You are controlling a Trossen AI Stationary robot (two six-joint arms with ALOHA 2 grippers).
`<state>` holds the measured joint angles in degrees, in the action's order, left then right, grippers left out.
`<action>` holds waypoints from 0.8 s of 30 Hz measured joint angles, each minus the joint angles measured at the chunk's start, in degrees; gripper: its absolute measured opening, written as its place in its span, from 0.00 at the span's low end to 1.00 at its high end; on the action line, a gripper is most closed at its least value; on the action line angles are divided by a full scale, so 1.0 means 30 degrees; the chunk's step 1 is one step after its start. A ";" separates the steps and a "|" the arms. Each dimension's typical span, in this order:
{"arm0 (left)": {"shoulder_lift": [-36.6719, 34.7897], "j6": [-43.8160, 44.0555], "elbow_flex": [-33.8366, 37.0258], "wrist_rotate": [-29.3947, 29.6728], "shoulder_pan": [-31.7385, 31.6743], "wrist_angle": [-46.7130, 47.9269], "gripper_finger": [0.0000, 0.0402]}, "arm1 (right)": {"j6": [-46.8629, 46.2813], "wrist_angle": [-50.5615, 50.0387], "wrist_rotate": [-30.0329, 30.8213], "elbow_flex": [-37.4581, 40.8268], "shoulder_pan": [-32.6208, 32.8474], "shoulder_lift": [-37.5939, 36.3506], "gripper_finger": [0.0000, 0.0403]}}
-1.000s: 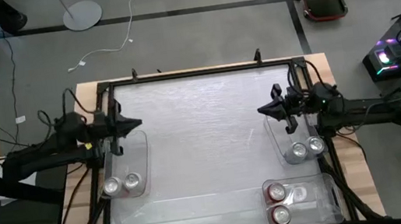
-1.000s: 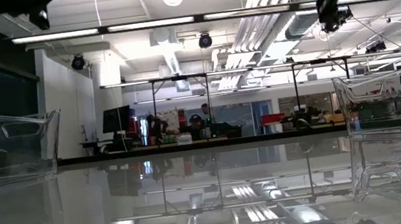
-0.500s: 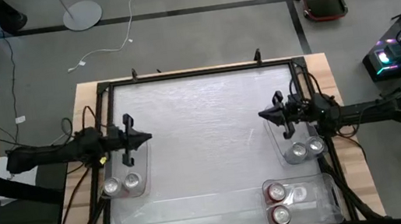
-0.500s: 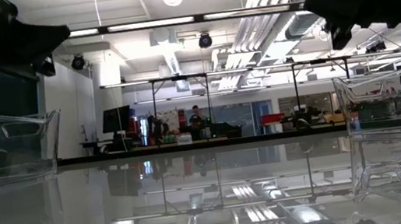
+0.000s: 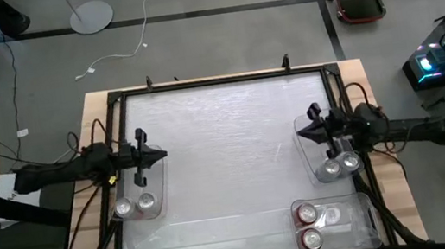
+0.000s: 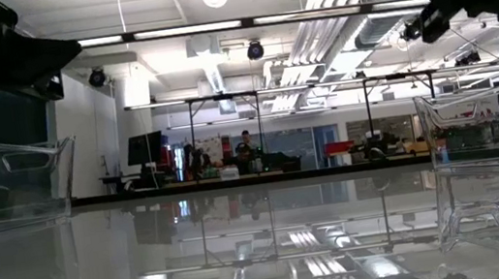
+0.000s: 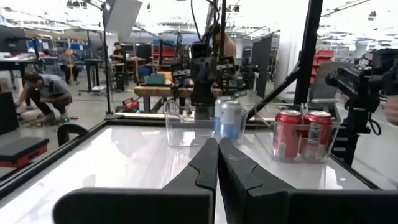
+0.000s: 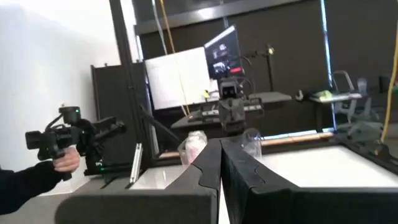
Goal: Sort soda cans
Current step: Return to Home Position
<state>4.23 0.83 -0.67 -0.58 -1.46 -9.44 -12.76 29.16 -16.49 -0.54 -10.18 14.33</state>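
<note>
Soda cans stand upright in three clear trays. Two pale cans (image 5: 135, 206) are in the left tray (image 5: 153, 179). Two silver cans (image 5: 341, 164) are in the right tray (image 5: 306, 149), and they also show in the left wrist view (image 7: 229, 118). Two red cans (image 5: 309, 227) stand in the left part of the near-right tray (image 5: 349, 216) and show as red cans (image 7: 301, 134) too. My left gripper (image 5: 163, 155) hovers shut above the left tray's far part, pointing level toward the table's middle. My right gripper (image 5: 298, 134) hovers shut by the right tray, pointing level toward the middle. Neither holds anything.
A dark frame (image 5: 216, 80) rims the shiny table. A broad bare stretch lies between the two grippers. In the right wrist view a person's hand (image 8: 62, 160) holds a camera rig beyond the table's left side. More people are in the room behind.
Both arms have sunk and folded back. My left gripper came down and swung toward the near edge, and it now points level across the table. My right gripper dropped lower and drew back toward the right edge. Both stayed shut, and no can moved.
</note>
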 joint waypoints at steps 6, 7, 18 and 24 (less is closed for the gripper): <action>-0.1352 0.0011 -0.0007 -0.0026 0.0002 0.1231 0.00 | 0.0269 -0.4677 0.0705 0.0000 -0.0233 -0.3982 0.00; -0.1340 0.0011 -0.0015 -0.0029 0.0002 0.1533 0.00 | 0.0464 -0.5480 0.1005 0.0000 -0.0192 -0.4451 0.00; -0.1243 -0.0154 -0.0022 0.1108 -0.0006 0.2979 0.00 | 0.1428 -0.9357 0.6107 0.0007 0.1314 -0.4635 0.00; -0.1158 0.0434 -0.0022 0.0978 0.0016 0.3019 0.00 | 0.1761 -0.9288 0.6499 0.0007 0.2152 -0.4664 0.00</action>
<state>0.75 2.13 -0.73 2.36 -1.41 -0.39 -7.48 1.30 3.01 -0.51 -3.72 0.34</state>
